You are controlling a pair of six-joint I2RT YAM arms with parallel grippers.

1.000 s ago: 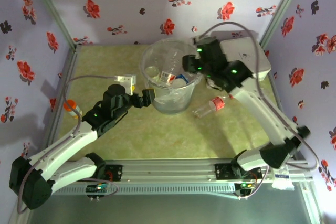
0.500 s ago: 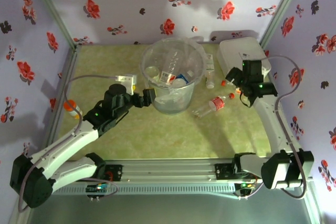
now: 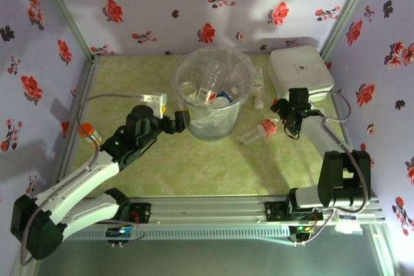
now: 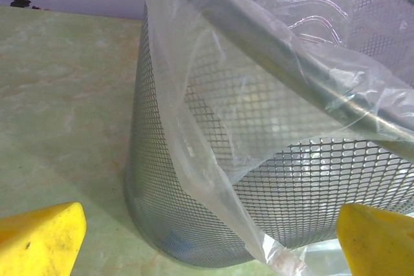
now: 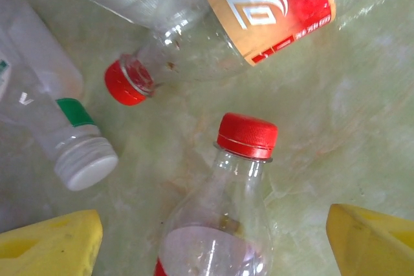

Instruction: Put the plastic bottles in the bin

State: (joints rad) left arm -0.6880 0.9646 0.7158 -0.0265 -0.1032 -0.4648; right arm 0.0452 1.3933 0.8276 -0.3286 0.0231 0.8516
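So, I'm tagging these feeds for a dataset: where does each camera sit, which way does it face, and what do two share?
Top external: above and behind, looking down on the table; left arm and right arm show.
Left wrist: low beside the bin, facing its mesh wall; left fingers in the bottom corners.
Right wrist: above the table, looking down at plastic bottles; right fingers in the bottom corners.
Shared: top external and left wrist show the bin.
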